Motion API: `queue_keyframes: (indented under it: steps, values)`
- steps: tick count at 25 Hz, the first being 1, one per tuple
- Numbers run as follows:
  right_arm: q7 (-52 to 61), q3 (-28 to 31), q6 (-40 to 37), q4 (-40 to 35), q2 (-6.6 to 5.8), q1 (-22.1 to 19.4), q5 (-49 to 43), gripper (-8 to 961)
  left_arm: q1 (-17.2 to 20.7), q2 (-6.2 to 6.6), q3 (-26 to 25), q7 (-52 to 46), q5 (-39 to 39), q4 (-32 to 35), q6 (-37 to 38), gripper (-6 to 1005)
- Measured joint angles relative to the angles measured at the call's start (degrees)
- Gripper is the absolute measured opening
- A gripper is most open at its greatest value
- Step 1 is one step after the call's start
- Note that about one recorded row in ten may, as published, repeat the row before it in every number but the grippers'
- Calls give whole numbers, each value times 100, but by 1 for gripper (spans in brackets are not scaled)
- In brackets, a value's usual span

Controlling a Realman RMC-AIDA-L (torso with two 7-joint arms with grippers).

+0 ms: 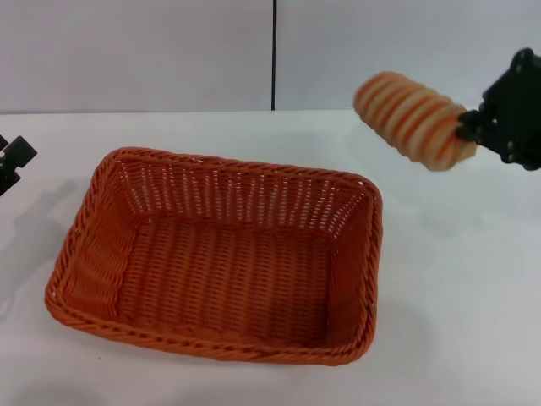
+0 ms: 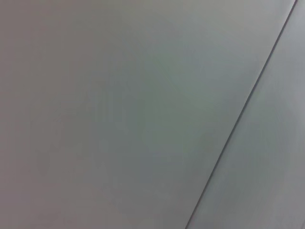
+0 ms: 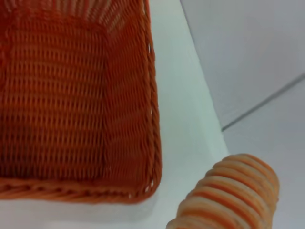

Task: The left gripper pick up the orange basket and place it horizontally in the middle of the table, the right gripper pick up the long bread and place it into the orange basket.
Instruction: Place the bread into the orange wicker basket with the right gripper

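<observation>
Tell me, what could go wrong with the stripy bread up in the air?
The right gripper holds the tan, orange-striped long bread by one end only, so it might slip out. It hangs above the white table, outside the orange woven basket; let go now, it would probably miss.

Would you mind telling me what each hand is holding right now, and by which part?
The right hand holds the long bread by one end, lifted above the table. The left hand at the table's left edge holds nothing.
</observation>
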Motion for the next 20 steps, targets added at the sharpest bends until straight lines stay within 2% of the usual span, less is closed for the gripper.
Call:
queue_keyframes:
  steps: [3,6,13,20]
  values:
    - [115,-263,-150,-523,3,-17,71,47,26,0,-7,0,0,0,9,806]
    - [116,-458,-230,-591,-21,60,465,46,42,4,-15,7,0,0,10,806]
    - [-93,-1335,-115,-167,-34,176,1627,38,43,8,-23,66,1,0,17,806]
    - [-306,-1639,49,314,-38,219,1791,37,78,10,-24,85,23,1,30,805]
